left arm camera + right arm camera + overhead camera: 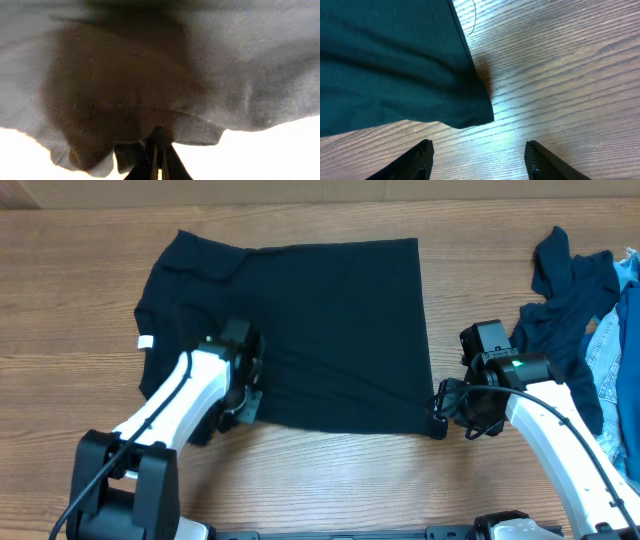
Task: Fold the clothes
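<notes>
Bright, even, sharp from overhead. Blurred, washed-grey T-shirt (150, 75) above left fingers (172, 167); blown-out white either side. Glare on table (495, 145) between right fingers (417, 160).

The dark T-shirt (385, 65) fills the upper left of the frame and lies flat on the wood-grain counter (570, 75). Its edge runs from the top centre down to a rounded corner just right of centre. A thin thread leaves this edge near the top. The right hand (479, 146) is at the bottom edge, below the corner. Its two dark fingers (417, 160) are spread apart, with only bare counter between them. They do not touch the fabric.
</notes>
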Robot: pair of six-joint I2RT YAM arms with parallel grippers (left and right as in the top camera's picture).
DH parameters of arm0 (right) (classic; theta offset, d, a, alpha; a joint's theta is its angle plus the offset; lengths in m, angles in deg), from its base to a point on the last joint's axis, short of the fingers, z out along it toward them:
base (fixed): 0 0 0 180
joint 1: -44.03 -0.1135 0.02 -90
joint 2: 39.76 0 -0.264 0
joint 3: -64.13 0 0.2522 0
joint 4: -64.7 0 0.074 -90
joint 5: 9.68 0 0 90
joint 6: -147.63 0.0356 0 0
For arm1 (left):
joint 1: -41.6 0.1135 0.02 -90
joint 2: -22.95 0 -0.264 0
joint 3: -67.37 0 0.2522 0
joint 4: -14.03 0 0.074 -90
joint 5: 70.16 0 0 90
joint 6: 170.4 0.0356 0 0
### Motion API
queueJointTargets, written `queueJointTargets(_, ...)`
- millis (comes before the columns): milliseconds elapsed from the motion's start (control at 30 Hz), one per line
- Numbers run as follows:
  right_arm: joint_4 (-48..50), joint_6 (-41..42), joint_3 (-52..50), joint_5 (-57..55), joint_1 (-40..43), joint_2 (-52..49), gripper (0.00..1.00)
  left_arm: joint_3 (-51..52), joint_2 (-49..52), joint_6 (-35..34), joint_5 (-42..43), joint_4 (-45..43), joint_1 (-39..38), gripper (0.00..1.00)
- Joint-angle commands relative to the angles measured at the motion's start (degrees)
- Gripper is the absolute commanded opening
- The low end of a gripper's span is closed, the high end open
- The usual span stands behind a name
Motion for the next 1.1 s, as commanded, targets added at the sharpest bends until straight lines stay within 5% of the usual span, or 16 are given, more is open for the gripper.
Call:
queueJointTargets(0, -0.04, -0.15, 0.2, 0.26, 0.15, 0.22, 0.62, -7.67, -1.77, -2.8, 0.48, 6.05, -0.11, 0.04)
queueJointTargets(233, 0.42, -0.17, 0.2, 0.26, 0.15, 0.22, 0.63, -22.51, -2.38, -3.45, 0.48, 22.51, -0.11, 0.04)
queueJointTargets(533, 2.47, -0.35, -1.79, 5.64, 0.15, -0.72, 0.74, -27.52, -2.93, -2.99, 0.04, 24.72, -0.07, 0.04)
queueJointTargets(1067, 18.1, 0.31, -15.32, 17.94, 0.17, -9.92, 0.65, -27.52, -2.93, -2.84, -1.84, 25.33, -0.04, 0.04)
